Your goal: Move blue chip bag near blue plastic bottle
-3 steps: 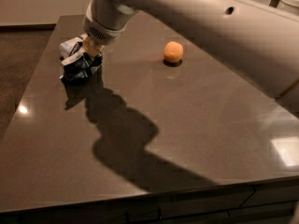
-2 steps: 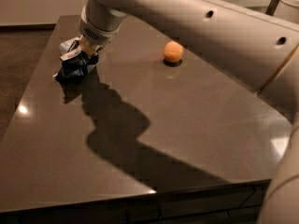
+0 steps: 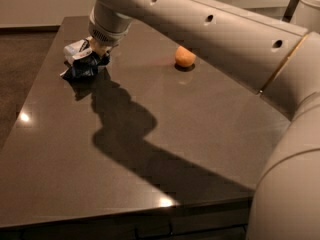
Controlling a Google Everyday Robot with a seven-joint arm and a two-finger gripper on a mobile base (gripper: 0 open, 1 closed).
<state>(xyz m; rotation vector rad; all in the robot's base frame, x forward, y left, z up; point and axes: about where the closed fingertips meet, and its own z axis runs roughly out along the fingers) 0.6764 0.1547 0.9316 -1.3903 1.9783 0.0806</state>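
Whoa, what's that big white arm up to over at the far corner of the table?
A robot arm reaches across the dark table to its far left corner. Its gripper is down at the blue chip bag, which lies crumpled right beside the blue plastic bottle. An orange fruit sits apart, further right, with nothing touching it.

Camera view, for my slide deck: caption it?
Gripper at upper left, over the blue chip bag beside the blue plastic bottle.

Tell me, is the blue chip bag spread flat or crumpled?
Crumpled: the blue chip bag is bunched in dark folds at the far-left corner of the table, with the pincer right above it.
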